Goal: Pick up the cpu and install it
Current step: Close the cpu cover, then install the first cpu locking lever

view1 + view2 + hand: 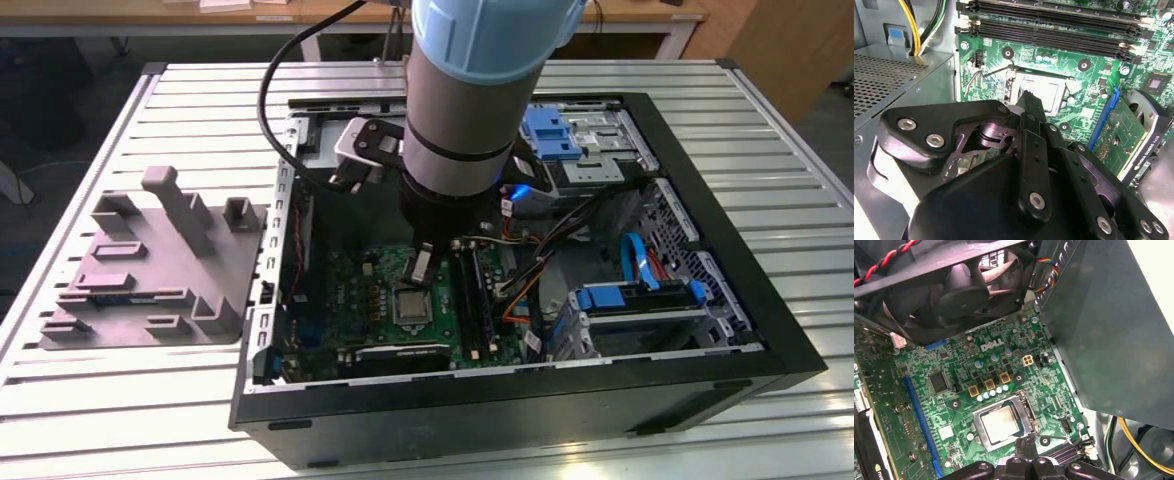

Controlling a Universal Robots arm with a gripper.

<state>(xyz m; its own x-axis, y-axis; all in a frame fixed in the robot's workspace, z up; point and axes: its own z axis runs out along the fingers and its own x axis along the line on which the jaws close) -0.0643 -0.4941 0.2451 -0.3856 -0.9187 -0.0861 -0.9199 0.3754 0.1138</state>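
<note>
Finding the cpu lying flat inside the socket, pale top facing up, directly under the gripper. Seeing it in both wrist views, just ahead of the gripper's tip and apart from it as far as can be judged. Not managing to tell how far open the gripper is, nor whether it is holding anything; judging only that the chip is resting on its own in the socket.

Judging the step in hand as seating and checking. Doing it well likely means coming straight down over the chip, staying square to the socket frame, pressing lightly or not at all, and avoiding any sideways drag across the contacts. Watching also for the thin wire lever lying beside the socket, close to the gripper's path.

Moving outward: noting the green board around the socket, the black memory slots beyond the gripper, a blue slot off to one side, and a black fan hanging over the far end of the board. Spotting the grey tray well away from the gripper, outside the case.

Noticing white print on the board near the fan and lettering on a card by the blue slot; leaving both unread.
</note>
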